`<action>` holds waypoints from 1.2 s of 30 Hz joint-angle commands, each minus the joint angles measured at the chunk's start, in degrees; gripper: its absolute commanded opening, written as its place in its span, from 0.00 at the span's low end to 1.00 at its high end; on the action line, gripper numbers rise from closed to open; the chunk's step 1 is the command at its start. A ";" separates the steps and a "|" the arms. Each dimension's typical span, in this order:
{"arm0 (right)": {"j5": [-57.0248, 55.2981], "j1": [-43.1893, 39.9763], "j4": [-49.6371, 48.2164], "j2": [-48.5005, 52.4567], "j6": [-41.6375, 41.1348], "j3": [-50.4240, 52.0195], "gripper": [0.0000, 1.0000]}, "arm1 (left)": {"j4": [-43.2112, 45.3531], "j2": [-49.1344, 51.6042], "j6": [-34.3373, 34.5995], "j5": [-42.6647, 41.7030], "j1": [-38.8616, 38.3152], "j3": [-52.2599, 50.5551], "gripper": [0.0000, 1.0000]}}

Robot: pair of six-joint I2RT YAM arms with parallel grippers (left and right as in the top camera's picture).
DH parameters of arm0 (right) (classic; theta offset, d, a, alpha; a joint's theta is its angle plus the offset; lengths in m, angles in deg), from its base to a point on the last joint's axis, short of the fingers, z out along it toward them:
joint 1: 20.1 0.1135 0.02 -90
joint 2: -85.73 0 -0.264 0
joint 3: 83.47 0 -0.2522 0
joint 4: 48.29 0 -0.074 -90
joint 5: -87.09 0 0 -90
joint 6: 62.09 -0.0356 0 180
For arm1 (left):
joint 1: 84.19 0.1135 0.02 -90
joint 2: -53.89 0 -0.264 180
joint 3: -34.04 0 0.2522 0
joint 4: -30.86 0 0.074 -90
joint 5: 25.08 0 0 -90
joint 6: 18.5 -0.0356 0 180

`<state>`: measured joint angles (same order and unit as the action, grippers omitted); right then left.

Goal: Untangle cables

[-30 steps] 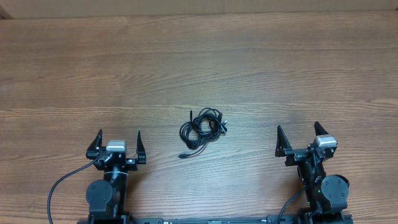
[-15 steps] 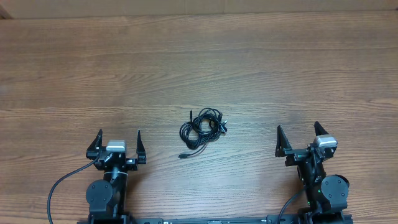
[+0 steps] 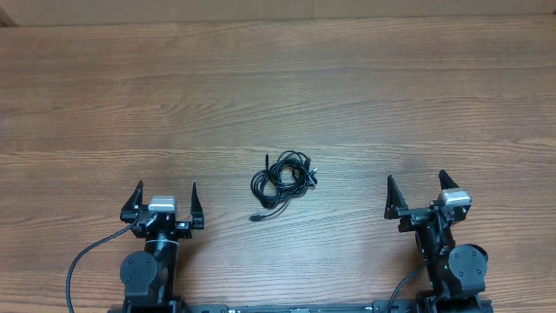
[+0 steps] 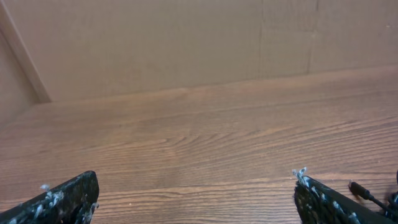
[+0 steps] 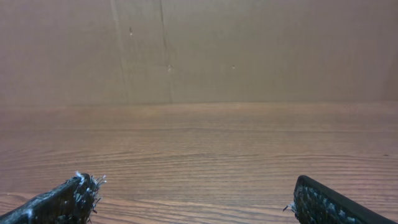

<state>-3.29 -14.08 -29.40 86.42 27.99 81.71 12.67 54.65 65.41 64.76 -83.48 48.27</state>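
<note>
The cables (image 3: 282,181) lie in a small black knot of thin loops at the middle of the wooden table (image 3: 278,87), with one plug end trailing toward the front left. My left gripper (image 3: 165,196) is open and empty, near the front edge, left of the knot. My right gripper (image 3: 419,191) is open and empty, near the front edge, right of the knot. In the left wrist view my gripper (image 4: 196,186) shows bare wood between its fingertips, and a cable end (image 4: 364,191) peeks in at the lower right. The right wrist view shows my gripper (image 5: 196,188) with only bare wood.
A brown cardboard wall (image 4: 186,43) stands along the table's far edge, also in the right wrist view (image 5: 199,50). A thicker black arm wire (image 3: 87,256) curls at the front left by the left arm's base.
</note>
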 commanded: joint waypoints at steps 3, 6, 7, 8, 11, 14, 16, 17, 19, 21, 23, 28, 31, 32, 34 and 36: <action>0.09 -0.26 -0.28 -0.52 0.42 0.59 1.00 | -0.13 0.55 0.63 0.13 -0.37 -0.17 1.00; 0.09 -0.26 -0.28 -0.52 0.42 0.59 1.00 | -0.17 3.08 1.46 0.15 -0.37 -0.17 1.00; 0.09 -0.26 -0.28 -0.52 0.42 0.59 1.00 | -0.04 4.61 1.46 0.17 -0.37 -0.15 1.00; 0.09 -0.26 -0.28 -0.52 0.42 0.59 1.00 | 0.04 5.22 1.46 0.22 -0.37 -0.04 1.00; 0.09 -0.26 -0.28 -0.52 0.42 0.59 1.00 | -0.81 7.91 1.46 0.22 -0.37 1.79 0.99; 0.09 -0.26 -0.28 -0.52 0.42 0.59 1.00 | -3.98 10.38 1.46 0.17 -0.37 4.72 0.99; 0.09 -0.26 -0.28 -0.52 0.42 0.59 1.00 | -6.69 12.11 1.46 0.17 -0.37 7.04 1.00; 0.09 -0.26 -0.28 -0.52 0.42 0.59 1.00 | -8.13 13.14 1.46 0.17 -0.37 8.31 0.99; 0.09 -0.26 -0.28 -0.52 0.42 0.59 1.00 | -10.43 15.19 1.49 0.15 -0.37 10.49 1.00; 0.09 -0.26 -0.28 -0.52 0.42 0.59 1.00 | -12.50 17.35 1.90 0.15 -0.37 12.44 1.00; 0.09 -0.26 -0.28 -0.52 0.42 0.59 1.00 | -14.56 19.52 2.36 0.13 -0.37 14.25 1.00; 0.09 -0.26 -0.28 -0.52 0.42 0.59 1.00 | -20.94 25.94 2.49 -2.14 -0.37 20.22 1.00; 0.09 -0.26 -0.28 -0.52 0.42 0.59 1.00 | -24.44 30.36 2.47 -4.98 -0.37 24.87 0.99; 0.09 -0.26 -0.28 -0.52 0.42 0.59 1.00 | -25.55 31.67 2.47 -5.75 -0.37 26.43 1.00; 0.09 -0.26 -0.28 -0.52 0.42 0.59 1.00 | -28.17 34.86 2.47 -7.39 -0.37 30.34 1.00; 0.09 -0.26 -0.28 -0.52 0.42 0.59 1.00 | -30.60 37.79 2.47 -9.31 -0.37 34.16 1.00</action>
<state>-3.27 -14.08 -29.38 86.42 27.97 81.71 -16.61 89.66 67.11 59.78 -83.48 77.16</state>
